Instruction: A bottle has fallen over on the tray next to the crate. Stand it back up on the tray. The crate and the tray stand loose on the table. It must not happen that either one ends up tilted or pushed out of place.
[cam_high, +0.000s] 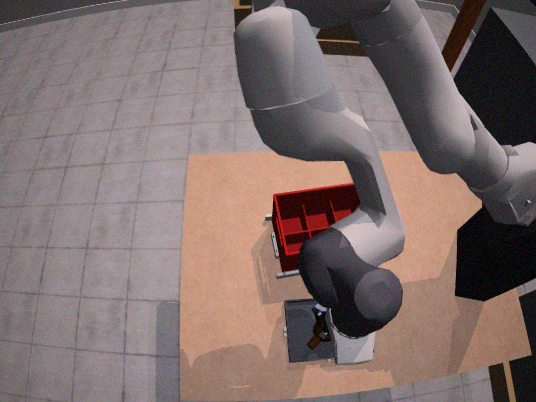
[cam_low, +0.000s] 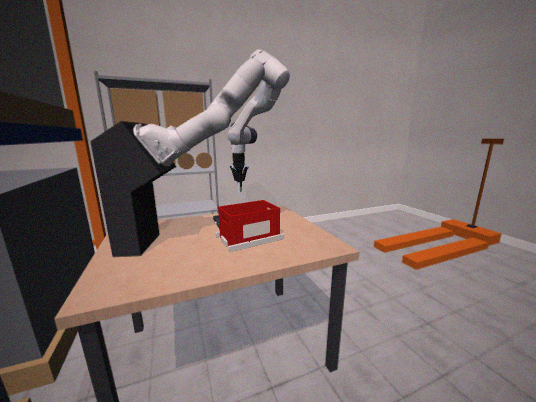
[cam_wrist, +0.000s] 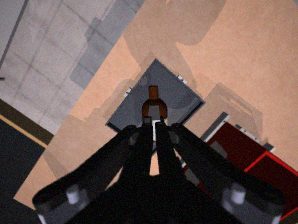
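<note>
My gripper (cam_high: 320, 314) (cam_low: 240, 188) (cam_wrist: 154, 113) is shut with its fingertips together and nothing between them. It points down, high above the tray and higher than the crate's rim. The brown bottle (cam_high: 314, 342) (cam_wrist: 153, 93) lies on its side on the dark grey tray (cam_high: 299, 350) (cam_wrist: 185, 97). In the wrist view its neck points up the picture, and my fingers hide most of its labelled body. The red crate (cam_high: 292, 263) (cam_low: 233, 233) stands beside the tray. The exterior view does not show the bottle.
The crate has inner compartments and pale rails (cam_high: 287, 274) (cam_low: 256, 243) low around it. The arm covers part of the crate and the tray's right side in the top view. The wooden table (cam_high: 225, 300) (cam_low: 190, 270) extends around both. The arm's black pedestal (cam_low: 120, 200) stands on the table.
</note>
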